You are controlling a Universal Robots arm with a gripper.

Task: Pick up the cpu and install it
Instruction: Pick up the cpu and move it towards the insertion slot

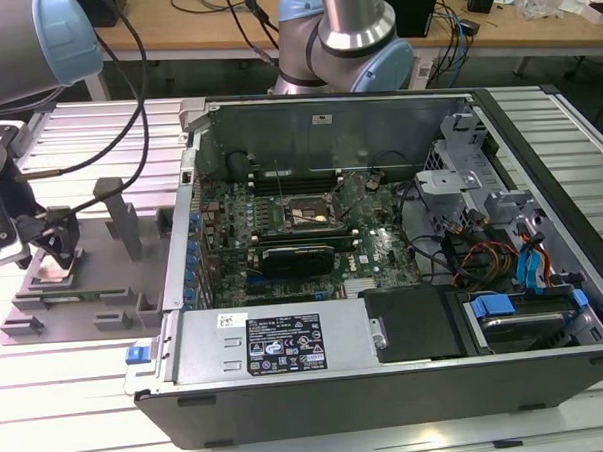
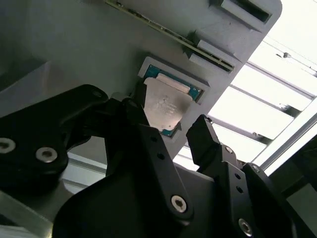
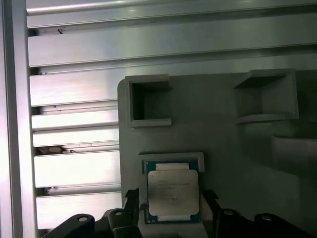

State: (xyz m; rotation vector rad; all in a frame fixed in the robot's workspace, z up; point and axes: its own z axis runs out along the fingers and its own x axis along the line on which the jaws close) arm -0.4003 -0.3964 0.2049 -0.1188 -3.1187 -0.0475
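The step in hand appears to be the grasp on the small flat square cpu with the silver-white metal top plate (image 3: 173, 191), and doing it well likely depends on squareness: the black two-fingered gripper (image 3: 170, 199) should meet two opposite edges of the chip evenly, low enough to catch the thin darker rim rather than skate over the plate, and without pressing on the raised lip of the shallow grey plastic nest (image 3: 171, 157) that frames it. A crooked or one-sided closure could tip the chip in its pocket, so a centred, gentle squeeze looks like the safer course. The cpu lies flat in that nest on the grey moulded fixture plate (image 1: 94, 280), which rests on the ribbed aluminium table (image 3: 74, 168) at the exterior view's left, well apart from the dark square socket frame (image 1: 301, 214) on the green motherboard inside the open black computer case (image 1: 388, 382). In both wrist views the jaws stand released, with the black fingers (image 2: 203, 141) one on either side of the chip; the cpu sits between them, roughly centred, with a narrow gap showing at each side, so nothing is gripped.
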